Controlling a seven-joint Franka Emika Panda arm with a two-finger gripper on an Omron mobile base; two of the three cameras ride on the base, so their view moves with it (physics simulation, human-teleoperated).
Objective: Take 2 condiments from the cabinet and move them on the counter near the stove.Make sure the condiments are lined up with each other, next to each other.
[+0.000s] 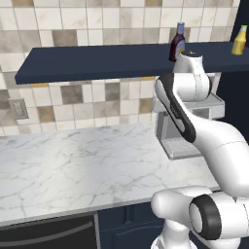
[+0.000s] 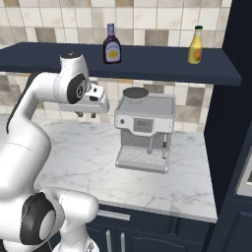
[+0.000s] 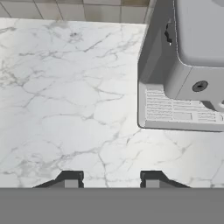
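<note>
Two condiments stand upright on the cabinet [image 2: 147,63], a long navy wall shelf: a dark maroon bottle [image 2: 112,45] [image 1: 177,43] and, further right, a yellow bottle [image 2: 196,46] [image 1: 239,41]. My gripper [image 2: 85,114] hangs below the shelf, down and left of the maroon bottle, pointing down at the white marble counter [image 2: 88,152] [image 3: 65,87]. In the hand view its fingertips stand apart around the gripper [image 3: 111,180] midpoint, open with nothing between them. The stove is out of view.
A steel coffee machine [image 2: 144,130] [image 3: 183,74] stands on the counter just right of the gripper, under the shelf. A tall navy unit [image 2: 231,123] closes off the right side. A wall outlet [image 1: 18,109] sits on the tiled backsplash at the left.
</note>
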